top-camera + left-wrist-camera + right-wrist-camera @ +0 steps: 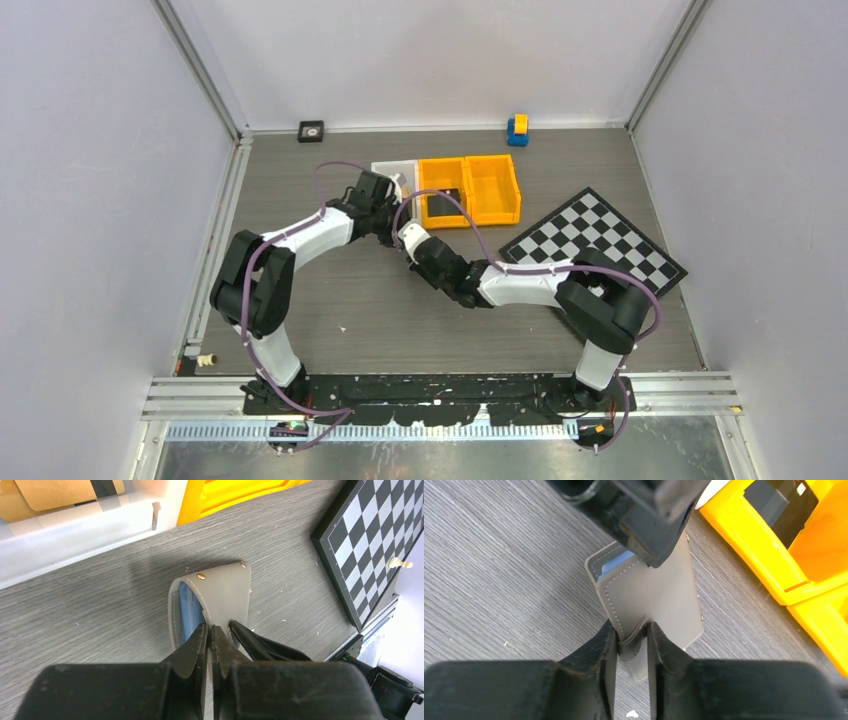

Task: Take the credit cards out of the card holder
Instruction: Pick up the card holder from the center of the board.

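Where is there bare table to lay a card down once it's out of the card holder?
Widest bare table: the near stretch between the two arm bases. A smaller patch lies left of the white bin. Crowded: the middle, where left gripper and right gripper both pinch the card holder, beside the orange bins and checkerboard.

The left arm (320,232) and the right arm (520,285) look alike, with smooth white shells on the long links and bulky, rounded black housings at the joints. A mauve cable (340,165) runs in loose loops along each arm. Both arms are bolted to a black base plate (430,392). The left gripper (209,629) and the right gripper (630,632) are matt black, with blocky bodies and wedge-shaped fingers that taper to thin tips. The right gripper's fingers look scuffed and dusty.
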Robot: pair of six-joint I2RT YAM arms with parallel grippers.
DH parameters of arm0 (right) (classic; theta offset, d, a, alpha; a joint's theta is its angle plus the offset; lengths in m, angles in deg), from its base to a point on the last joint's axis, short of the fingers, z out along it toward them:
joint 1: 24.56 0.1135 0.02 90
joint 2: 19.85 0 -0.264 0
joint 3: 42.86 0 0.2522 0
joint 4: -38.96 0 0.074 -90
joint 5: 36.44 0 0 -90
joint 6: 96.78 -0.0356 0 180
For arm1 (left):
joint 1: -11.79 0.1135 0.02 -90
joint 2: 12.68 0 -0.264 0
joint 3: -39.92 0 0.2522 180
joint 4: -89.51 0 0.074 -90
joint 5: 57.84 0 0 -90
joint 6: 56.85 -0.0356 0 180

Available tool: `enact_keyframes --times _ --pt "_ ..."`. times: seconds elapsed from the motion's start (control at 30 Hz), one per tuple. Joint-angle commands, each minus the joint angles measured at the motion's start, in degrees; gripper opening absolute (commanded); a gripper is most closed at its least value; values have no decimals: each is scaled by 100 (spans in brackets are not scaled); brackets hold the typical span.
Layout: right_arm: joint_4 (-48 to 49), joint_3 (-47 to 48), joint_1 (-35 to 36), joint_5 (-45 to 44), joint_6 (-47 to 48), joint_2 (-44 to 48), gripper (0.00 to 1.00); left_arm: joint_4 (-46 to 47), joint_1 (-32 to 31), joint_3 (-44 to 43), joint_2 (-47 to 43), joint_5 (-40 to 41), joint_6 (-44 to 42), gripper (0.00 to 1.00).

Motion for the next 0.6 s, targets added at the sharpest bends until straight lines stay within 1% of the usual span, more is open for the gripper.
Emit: enact_keyframes --times 0.0,0.03,0.1,0.2,0.23,0.37,0.5,0.57 --pt "353 -51 -60 -16 -111 278 16 136 -13 -105 -109 -284 118 10" --pt "425 -106 -54 -13 -143 314 10 264 -14 -28 -159 -314 170 15" --pt "559 -183 -66 -4 -224 383 1 626 -5 198 -319 -368 324 29" --pt "653 -280 -135 70 -404 526 0 1048 73 560 -684 -357 456 50" --pt "687 -324 -190 135 -500 603 1 1123 107 661 -796 -301 483 54" --pt "916 -612 -558 658 -1040 988 1 1454 286 1038 -1260 -142 658 57" --pt "1123 -898 -1179 1692 -1930 1513 0 2021 473 1439 -1582 -199 907 58" --pt "1305 -1087 -1451 2014 -2402 1777 0 2294 540 1616 -1686 -269 1007 58"
